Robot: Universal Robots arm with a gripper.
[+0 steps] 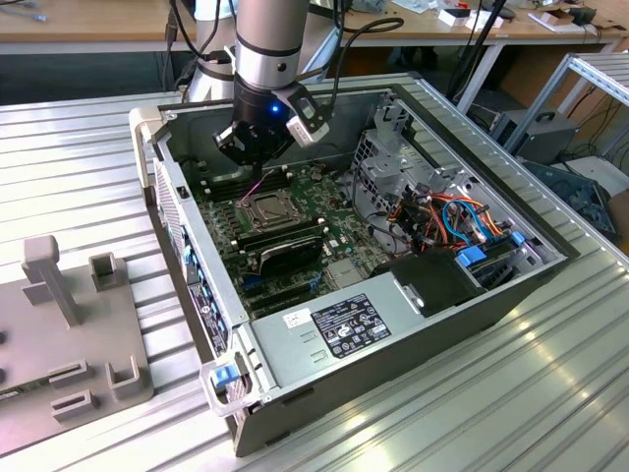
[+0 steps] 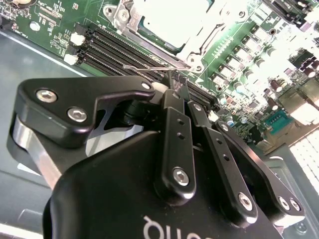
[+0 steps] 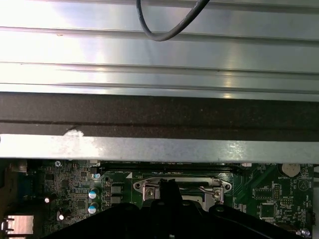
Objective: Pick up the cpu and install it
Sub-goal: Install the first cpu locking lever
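The cpu point(image 2: 167, 17) lies flat in the socket on the green motherboard point(image 1: 334, 236), its pale metal top showing inside the hinged metal frame point(image 2: 197, 47). In the exterior view the cpu point(image 1: 267, 207) sits just below my gripper point(image 1: 257, 169), which hangs inside the open computer case. My gripper point(image 2: 175, 92) has its black fingers point(image 2: 174, 124) pressed together with nothing visible between them. Its tips stand just short of the socket's edge, next to a thin wire lever point(image 2: 149, 64). I cannot tell whether they touch the lever.
Black memory slots point(image 2: 119, 50) run beside the socket. A long black card point(image 1: 280, 251) lies nearer the power supply point(image 1: 334, 329). Orange and blue cables point(image 1: 447, 216) and a drive cage point(image 1: 393, 162) fill the exterior view's right. The case wall point(image 3: 159, 149) is close. A grey fixture point(image 1: 69, 334) stands outside.
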